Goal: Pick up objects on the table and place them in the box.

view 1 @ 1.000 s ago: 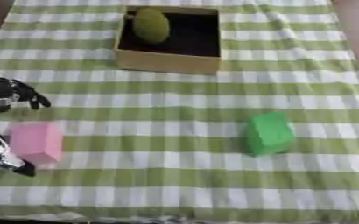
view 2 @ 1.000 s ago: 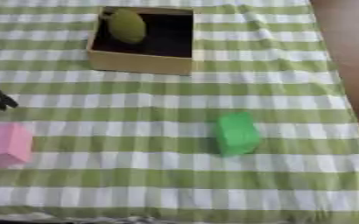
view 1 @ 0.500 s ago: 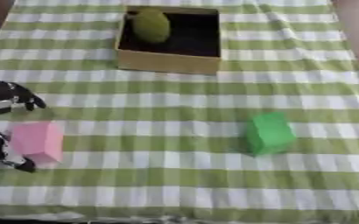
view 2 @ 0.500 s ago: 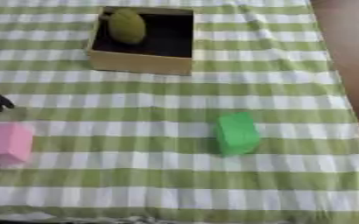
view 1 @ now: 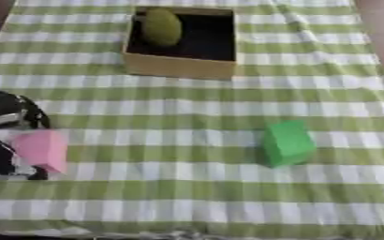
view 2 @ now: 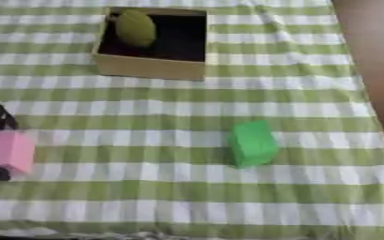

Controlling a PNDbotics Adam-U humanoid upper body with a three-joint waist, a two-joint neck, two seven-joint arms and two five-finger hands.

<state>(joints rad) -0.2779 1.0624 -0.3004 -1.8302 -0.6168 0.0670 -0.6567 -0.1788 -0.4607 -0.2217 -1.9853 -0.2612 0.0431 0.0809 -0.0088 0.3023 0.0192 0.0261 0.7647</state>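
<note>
The left hand (view 1: 7, 136) has closed in on the pink block (view 1: 41, 150) over the last second. It stood a little apart from the block's near-left side before; now its black fingers sit curled against that side, one above the block and one below it, so the block looks clamped between them. The block itself has barely shifted on the cloth (view 1: 187, 187) and I'd say it hasn't left the surface yet. It lies well to the near left of the box (view 1: 179, 68), almost at the table's edge.

That reads to me as a grasp just completed, with the lift and the carry across to the box yet to come.

The green block (view 1: 288, 143) sits untouched, well to the near right of the box. Inside the box, in its far-left corner, an olive-green rounded thing (view 1: 161, 27) is already lying, so one piece seems to be done and two remain.

The right hand shows in neither view.

If the pinch only holds one edge, the block could twist as it rises.
</note>
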